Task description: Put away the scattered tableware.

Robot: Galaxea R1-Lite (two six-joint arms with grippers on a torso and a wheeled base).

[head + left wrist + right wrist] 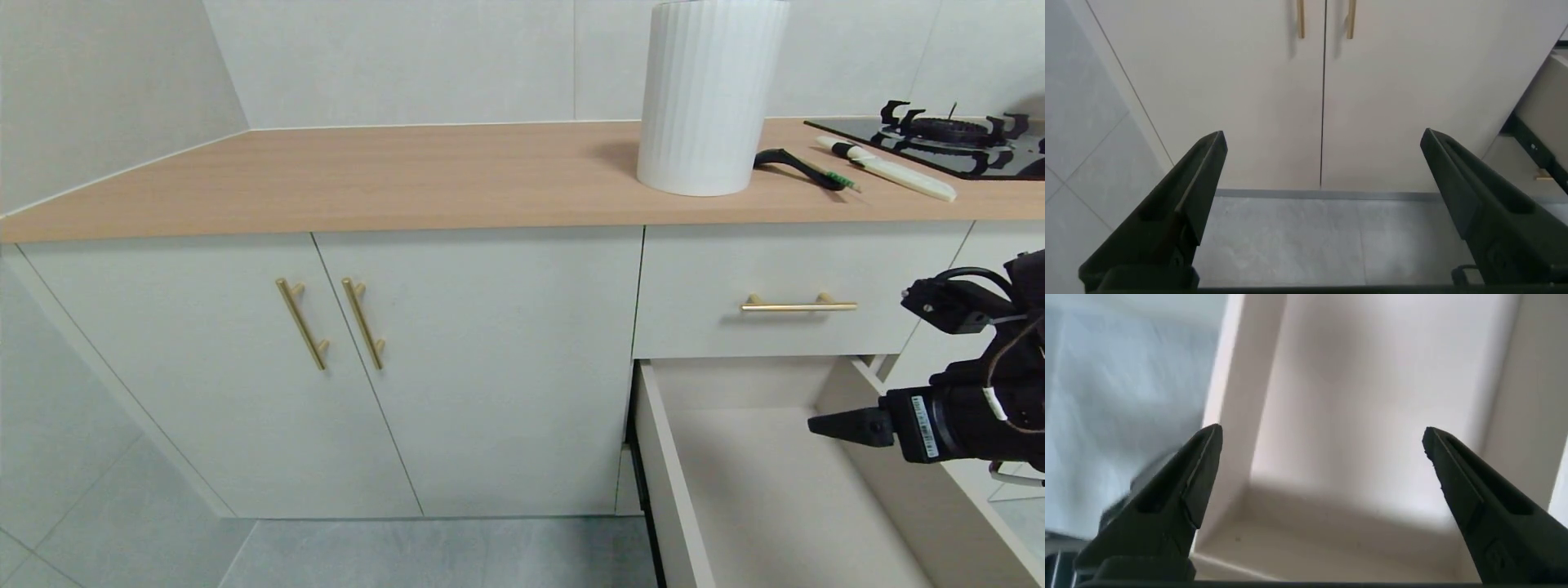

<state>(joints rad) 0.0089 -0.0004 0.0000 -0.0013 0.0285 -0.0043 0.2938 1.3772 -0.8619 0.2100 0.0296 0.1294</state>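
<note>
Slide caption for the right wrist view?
Right gripper, fingers open, poised over the inside corner of the pulled-out white cabinet drawer.

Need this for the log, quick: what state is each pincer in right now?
Left pincer: open, empty, facing the doors.
Right pincer: open, empty, above the open drawer.

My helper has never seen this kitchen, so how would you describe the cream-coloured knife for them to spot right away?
Look along the wooden countertop to the tall white ribbed container, then right toward the black stove. Two slim utensils lie between them, and the knife is the one nearer the stove. It is long and cream-coloured, unlike the shorter black-handled tool beside it.
</note>
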